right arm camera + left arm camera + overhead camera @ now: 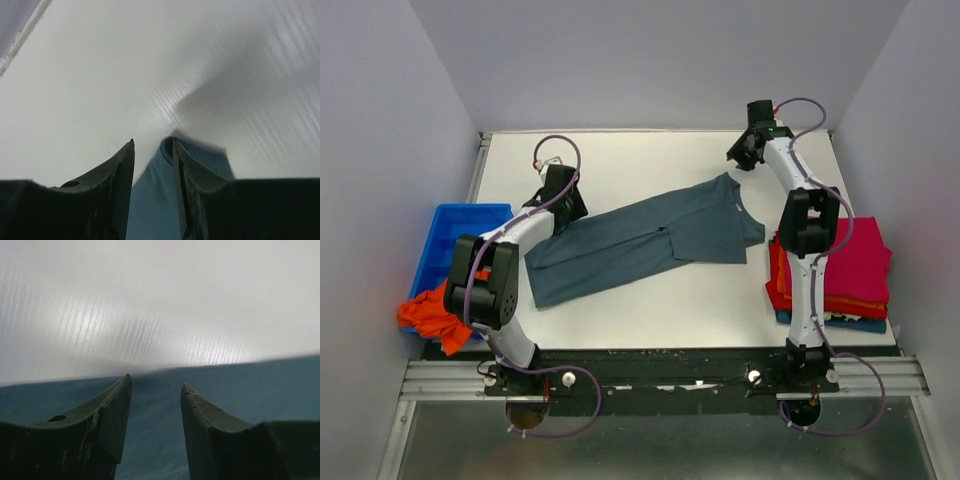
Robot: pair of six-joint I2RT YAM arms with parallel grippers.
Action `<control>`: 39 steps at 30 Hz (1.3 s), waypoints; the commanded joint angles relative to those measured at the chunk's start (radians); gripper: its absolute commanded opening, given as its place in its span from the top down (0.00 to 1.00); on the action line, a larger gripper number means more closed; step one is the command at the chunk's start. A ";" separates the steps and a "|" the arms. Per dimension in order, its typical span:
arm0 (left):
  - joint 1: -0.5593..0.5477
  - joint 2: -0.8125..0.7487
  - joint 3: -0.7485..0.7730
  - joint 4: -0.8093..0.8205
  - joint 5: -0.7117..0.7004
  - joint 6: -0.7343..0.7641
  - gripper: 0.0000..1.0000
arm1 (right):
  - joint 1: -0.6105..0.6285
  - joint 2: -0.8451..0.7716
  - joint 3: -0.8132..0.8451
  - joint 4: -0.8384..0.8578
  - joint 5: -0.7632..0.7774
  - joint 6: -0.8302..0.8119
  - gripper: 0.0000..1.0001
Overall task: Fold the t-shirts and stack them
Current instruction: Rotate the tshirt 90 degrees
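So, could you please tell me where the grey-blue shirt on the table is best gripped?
Likely along its far long edge: the grey-blue shirt lies flat, slanting across the table. Pinch near the collar-end tip and the hem end, coming in low from the far side.

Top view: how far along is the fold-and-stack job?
Done: a folded stack sits at the table's right edge, magenta on top. In hand: the grey-blue t-shirt lies mid-table and looks partly folded lengthwise, with the left gripper part open and the right gripper closing at its two ends. Left: finish that fold, stack it, then do the orange t-shirt hanging from the blue bin.
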State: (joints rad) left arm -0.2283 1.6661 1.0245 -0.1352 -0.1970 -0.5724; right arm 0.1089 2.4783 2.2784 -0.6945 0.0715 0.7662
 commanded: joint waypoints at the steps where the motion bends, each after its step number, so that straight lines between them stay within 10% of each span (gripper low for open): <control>1: 0.038 0.049 0.051 -0.033 0.016 0.017 0.44 | -0.009 -0.179 -0.152 0.046 0.070 -0.056 0.59; 5: 0.063 0.052 0.051 -0.040 0.016 0.029 0.45 | -0.008 -0.274 -0.351 0.099 0.019 -0.053 0.99; 39: 0.076 0.176 0.083 -0.360 -0.002 -0.073 0.52 | 0.074 0.060 -0.034 -0.139 0.008 0.232 0.99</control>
State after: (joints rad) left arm -0.1360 1.8656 1.1805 -0.3458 -0.2214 -0.6071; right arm 0.1696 2.4897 2.2066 -0.8249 0.0948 0.9878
